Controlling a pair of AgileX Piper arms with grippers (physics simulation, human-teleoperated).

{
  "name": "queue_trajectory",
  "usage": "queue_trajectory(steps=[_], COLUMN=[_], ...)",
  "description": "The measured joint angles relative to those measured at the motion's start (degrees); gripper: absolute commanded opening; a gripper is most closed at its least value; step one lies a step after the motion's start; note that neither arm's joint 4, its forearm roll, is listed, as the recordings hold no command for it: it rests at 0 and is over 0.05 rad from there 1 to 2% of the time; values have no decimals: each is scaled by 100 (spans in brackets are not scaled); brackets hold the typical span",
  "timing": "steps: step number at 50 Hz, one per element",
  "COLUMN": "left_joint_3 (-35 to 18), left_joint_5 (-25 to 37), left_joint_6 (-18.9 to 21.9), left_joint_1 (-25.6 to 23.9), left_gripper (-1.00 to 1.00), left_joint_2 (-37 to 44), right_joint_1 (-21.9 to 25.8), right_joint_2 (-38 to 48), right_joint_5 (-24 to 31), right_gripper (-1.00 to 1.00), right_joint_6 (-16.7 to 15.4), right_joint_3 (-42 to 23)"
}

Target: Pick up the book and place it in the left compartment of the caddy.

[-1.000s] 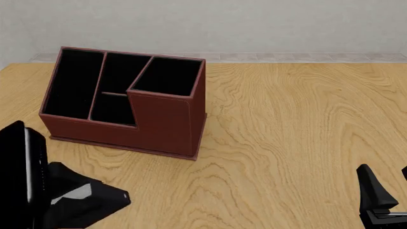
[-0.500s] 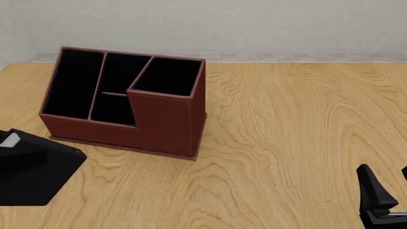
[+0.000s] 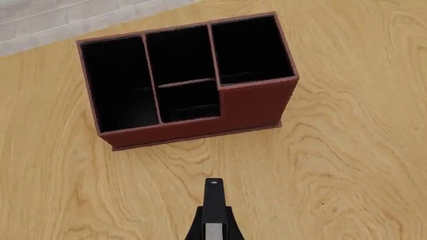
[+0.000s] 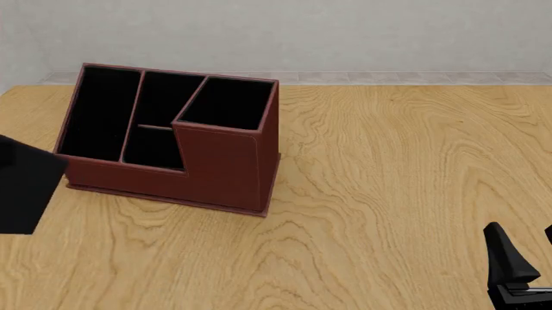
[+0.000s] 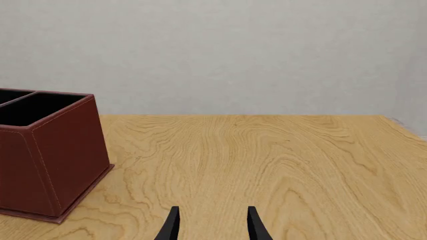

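Observation:
The reddish-brown caddy (image 4: 220,161) stands at the table's back left, with the left compartment (image 4: 99,113) as its long black slot at the low end. From above, the left wrist view shows the caddy (image 3: 257,107) and that same left compartment (image 3: 120,85). The book (image 3: 213,200) appears edge-on there, thin and black with a white strip, held in my left gripper (image 3: 213,236) short of the caddy's front wall. In the front view the book (image 4: 22,187) is a black slab at the left edge, beside the caddy's low front corner. My right gripper (image 5: 212,222) is open and holds nothing, low at the front right (image 4: 516,271).
A grey wall and a pale floor strip (image 4: 388,77) run behind the table's far edge. The wood tabletop (image 4: 388,168) stretches to the right of the caddy. In the right wrist view the caddy's tall section (image 5: 47,150) stands off to one side.
The black slab at the front view's left has risen and slid leftward, from near the table's front edge to beside the caddy's low corner. The right gripper has not moved.

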Motion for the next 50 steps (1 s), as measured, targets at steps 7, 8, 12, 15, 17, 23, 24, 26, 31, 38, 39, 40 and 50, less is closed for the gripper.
queue_trajectory(steps=[7, 8, 12, 15, 17, 23, 24, 26, 31, 38, 39, 40, 50], left_joint_3=[-69, -86, -142, -172, -179, -250, -265, -283, -317, -425, -442, -457, -491], left_joint_5=[-183, -212, -331, -416, -469, -603, -624, -666, -789, -933, -954, -974, -1244], left_joint_6=[-120, -135, -180, -205, -214, -194, -190, -174, -111, -96, -93, -89, 3], left_joint_1=[359, 407, 571, 661, 710, 847, 866, 904, 1027, 1209, 1235, 1259, 1463], left_gripper=[-100, -100, -100, -100, -100, -100, -100, -100, -100, -100, -100, -100, -100], left_joint_2=[237, 281, 453, 570, 635, 840, 871, 928, 1096, 1361, 1400, 1436, 1751], right_joint_1=[0, 0, 0, 0, 0, 0, 0, 0, 0, 0, 0, 0, 0], right_joint_2=[0, 0, 0, 0, 0, 0, 0, 0, 0, 0, 0, 0, 0], right_joint_5=[0, 0, 0, 0, 0, 0, 0, 0, 0, 0, 0, 0, 0], right_gripper=[100, 100, 100, 100, 100, 100, 100, 100, 100, 100, 100, 100, 100], right_joint_6=[0, 0, 0, 0, 0, 0, 0, 0, 0, 0, 0, 0, 0], right_joint_3=[0, 0, 0, 0, 0, 0, 0, 0, 0, 0, 0, 0, 0])
